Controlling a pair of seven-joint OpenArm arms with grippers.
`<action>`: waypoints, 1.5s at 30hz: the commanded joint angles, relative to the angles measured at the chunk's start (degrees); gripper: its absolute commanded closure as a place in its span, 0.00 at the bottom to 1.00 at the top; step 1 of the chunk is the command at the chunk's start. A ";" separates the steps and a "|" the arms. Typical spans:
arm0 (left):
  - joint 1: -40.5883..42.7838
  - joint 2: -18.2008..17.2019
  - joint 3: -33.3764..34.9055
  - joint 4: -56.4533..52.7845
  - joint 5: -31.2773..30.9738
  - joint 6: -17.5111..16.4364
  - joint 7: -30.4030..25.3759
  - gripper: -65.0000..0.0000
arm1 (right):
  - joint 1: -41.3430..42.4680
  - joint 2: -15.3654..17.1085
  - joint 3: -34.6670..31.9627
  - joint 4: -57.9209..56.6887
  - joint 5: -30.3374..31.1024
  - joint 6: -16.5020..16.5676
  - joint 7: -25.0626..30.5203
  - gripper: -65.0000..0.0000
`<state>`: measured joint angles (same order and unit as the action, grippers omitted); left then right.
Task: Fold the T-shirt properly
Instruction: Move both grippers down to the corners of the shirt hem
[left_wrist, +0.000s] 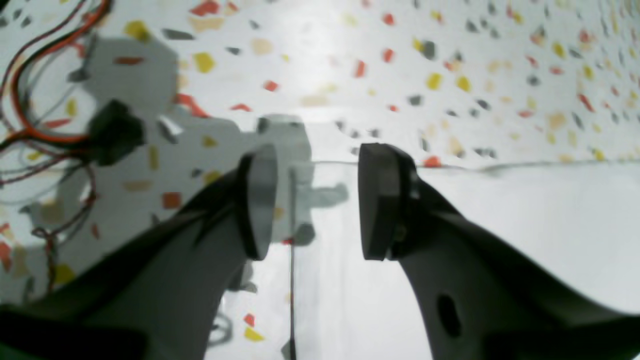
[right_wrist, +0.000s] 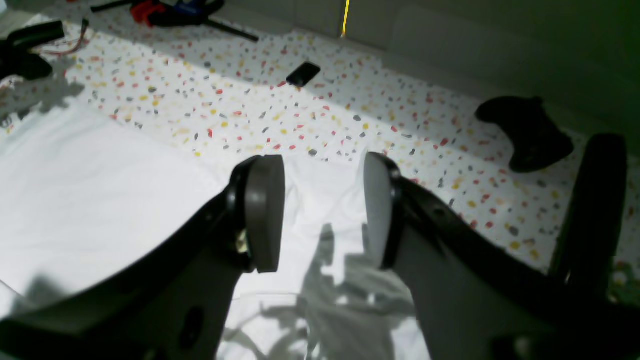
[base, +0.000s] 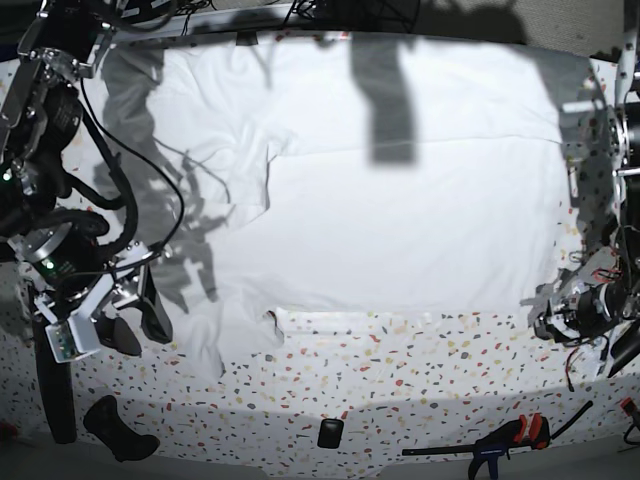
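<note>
Left wrist view: left gripper (left_wrist: 317, 202) hangs over the table (left_wrist: 350, 60), jaws apart, nothing between them. Below and to the right lies the shirt (left_wrist: 525, 225), its edge running level across the frame just behind the pads (left_wrist: 377, 200). A corner of cloth sits under the gap. Wires (left_wrist: 30, 100) loop at upper left.

Right wrist view: right gripper (right_wrist: 322, 210) also stands with jaws apart, empty. The shirt (right_wrist: 90, 190) fills the left and lower part, smooth on the left, rumpled under the gripper. Beyond it speckled table (right_wrist: 350, 110), a small black phone-like slab (right_wrist: 303, 73), a black controller (right_wrist: 525, 132) at right, and a clamp (right_wrist: 170, 12) at the top edge.

Base view: the shirt (base: 400, 200) is spread wide over the table's (base: 400, 380) middle and far half, a fold line running down its left part, a bunched flap at lower left. The right gripper (base: 125, 320) is just beside that flap. The left gripper (base: 570, 320) is at the shirt's near right corner. Controller (base: 118, 428), slab (base: 329, 433) and clamp (base: 500, 440) lie along the near edge, apart from the cloth.
</note>
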<state>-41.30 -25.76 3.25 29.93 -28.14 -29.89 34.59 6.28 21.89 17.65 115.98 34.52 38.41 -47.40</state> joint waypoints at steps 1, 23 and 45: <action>-1.70 -0.92 -0.31 -0.79 -0.83 -0.20 -1.57 0.60 | 0.81 0.76 0.35 0.96 0.61 0.15 1.55 0.62; 7.23 -0.11 -0.31 -5.79 -7.96 -3.32 -13.51 0.60 | -0.76 0.48 0.35 0.96 0.63 0.17 -1.99 0.62; 6.86 2.05 -0.31 -0.04 -11.32 -7.04 -2.91 0.60 | -0.74 0.48 0.35 0.96 0.63 0.17 -1.97 0.62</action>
<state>-33.17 -23.03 3.01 29.06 -39.09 -36.47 31.70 4.56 21.74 17.65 115.98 34.65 38.41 -50.94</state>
